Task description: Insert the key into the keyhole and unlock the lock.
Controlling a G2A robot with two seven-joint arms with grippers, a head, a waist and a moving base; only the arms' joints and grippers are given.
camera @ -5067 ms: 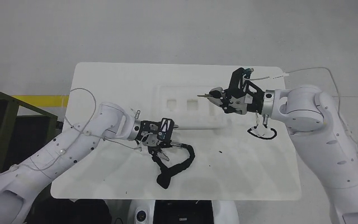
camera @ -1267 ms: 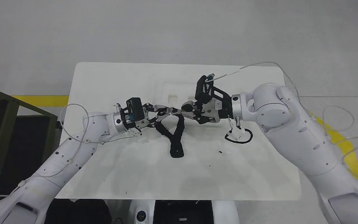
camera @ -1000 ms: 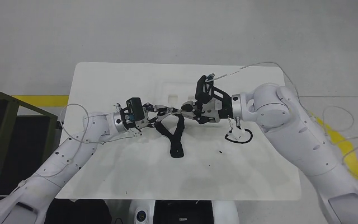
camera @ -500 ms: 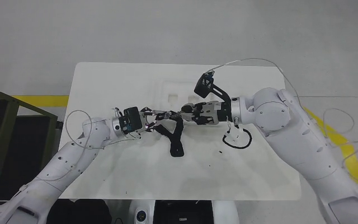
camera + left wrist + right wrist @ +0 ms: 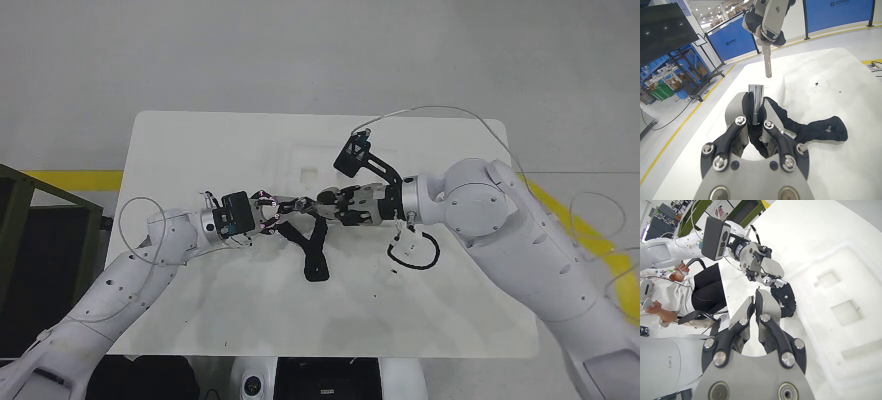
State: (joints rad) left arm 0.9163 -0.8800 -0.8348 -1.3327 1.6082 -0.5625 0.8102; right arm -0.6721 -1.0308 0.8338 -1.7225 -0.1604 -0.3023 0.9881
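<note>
My left gripper (image 5: 755, 106) is shut on the lock's chrome cylinder (image 5: 755, 103), held above the table's middle. The lock's black fabric-sleeved cable (image 5: 821, 130) trails down onto the table (image 5: 200, 150) and shows as a dark loop (image 5: 314, 255) from above. My right gripper (image 5: 755, 295) is shut on the silver key (image 5: 767, 62), gripping its head. The key's tip points at the cylinder's end, a short gap away and slightly to one side, not touching. From the right wrist, the round keyhole face (image 5: 766, 281) sits in the left gripper (image 5: 772, 274). From above, both grippers (image 5: 275, 207) (image 5: 322, 203) face each other.
A white foam tray (image 5: 330, 165) with rectangular recesses (image 5: 846, 311) lies on the table just behind the grippers. A black cord loop (image 5: 415, 252) hangs from the right arm. Small dark specks (image 5: 816, 83) dot the table.
Five seconds ago the arms were apart, with the lock low over the table. They have come together at mid-table. In the last half second the right wrist rolled and edged toward the lock.
</note>
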